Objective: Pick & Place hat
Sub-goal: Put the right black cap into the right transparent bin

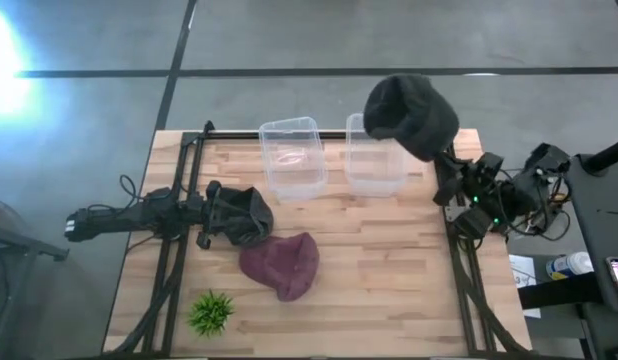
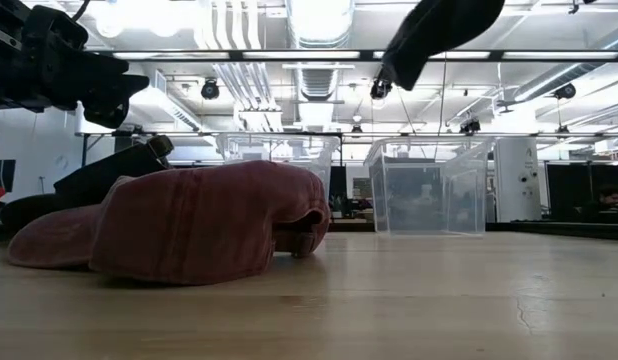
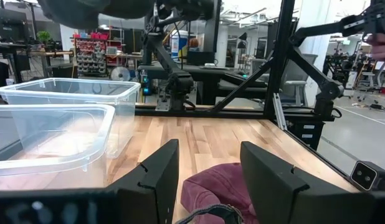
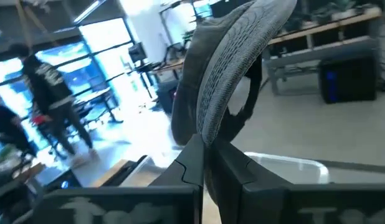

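A dark grey knit hat (image 1: 409, 112) is up in the air over the right clear bin (image 1: 374, 158), held by my right gripper (image 4: 208, 152), which is shut on it; the low view shows this hat (image 2: 439, 32) high above the bin (image 2: 429, 188). A maroon hat (image 1: 281, 265) lies flat on the table's middle. A black hat (image 1: 239, 215) lies beside it, under my left gripper (image 3: 208, 174), which is open and hovers above it, pointing toward the table's right. The left clear bin (image 1: 292, 157) stands next to the right one. My right gripper pinches the grey hat's rim edge (image 4: 211, 134) between its two shut fingers. The hat is lifted clear of the table and the bin and bulges out beyond the fingertips (image 4: 191, 155). One layer or several, I cannot tell.
A small green plant (image 1: 211, 312) stands near the table's near left corner. Black frame rails run along the left (image 1: 174, 250) and right (image 1: 469, 290) table edges. Bare wood (image 1: 389, 270) lies right of the maroon hat.
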Robot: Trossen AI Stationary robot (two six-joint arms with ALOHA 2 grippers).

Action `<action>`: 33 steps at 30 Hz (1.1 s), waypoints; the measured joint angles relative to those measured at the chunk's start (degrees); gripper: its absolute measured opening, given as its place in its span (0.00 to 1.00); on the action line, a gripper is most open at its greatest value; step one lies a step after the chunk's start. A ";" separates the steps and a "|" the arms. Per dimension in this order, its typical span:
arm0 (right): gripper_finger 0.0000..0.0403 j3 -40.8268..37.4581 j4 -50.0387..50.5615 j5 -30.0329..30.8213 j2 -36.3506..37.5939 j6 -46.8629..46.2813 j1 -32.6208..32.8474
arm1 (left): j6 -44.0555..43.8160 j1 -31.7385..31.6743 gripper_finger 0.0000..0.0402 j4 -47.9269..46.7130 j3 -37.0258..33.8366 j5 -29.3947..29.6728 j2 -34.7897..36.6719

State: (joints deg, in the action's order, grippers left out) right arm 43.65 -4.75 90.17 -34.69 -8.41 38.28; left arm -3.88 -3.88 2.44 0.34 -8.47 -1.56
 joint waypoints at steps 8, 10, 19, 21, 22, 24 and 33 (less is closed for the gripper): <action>0.03 -1.99 0.71 -18.75 1.70 -9.15 -4.01 | 0.00 -0.01 0.41 0.00 0.00 0.00 0.00; 0.03 -2.96 3.18 -25.88 1.29 -16.42 -5.62 | 0.00 -0.02 0.41 0.00 0.00 -0.01 0.00; 0.03 -2.07 23.61 -33.99 -5.10 -37.20 -16.39 | -0.02 -0.02 0.41 0.02 0.00 -0.02 0.00; 0.03 0.82 30.23 -33.07 -6.11 -38.22 -19.95 | 0.00 -0.02 0.41 0.01 0.00 -0.01 0.00; 0.03 2.46 33.47 -32.96 -6.75 -38.33 -21.83 | 0.00 0.00 0.41 0.02 0.00 -0.01 0.00; 0.03 6.25 39.11 -33.21 -8.24 -38.20 -25.79 | -0.01 0.00 0.41 0.02 0.00 -0.02 0.00; 0.03 16.55 57.95 -61.03 -18.59 -40.10 -46.92 | 0.00 0.00 0.41 0.02 0.00 -0.01 0.00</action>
State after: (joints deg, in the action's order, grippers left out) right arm 60.20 53.20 29.14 -53.28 -48.51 -8.64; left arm -3.88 -3.88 2.46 0.34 -8.48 -1.56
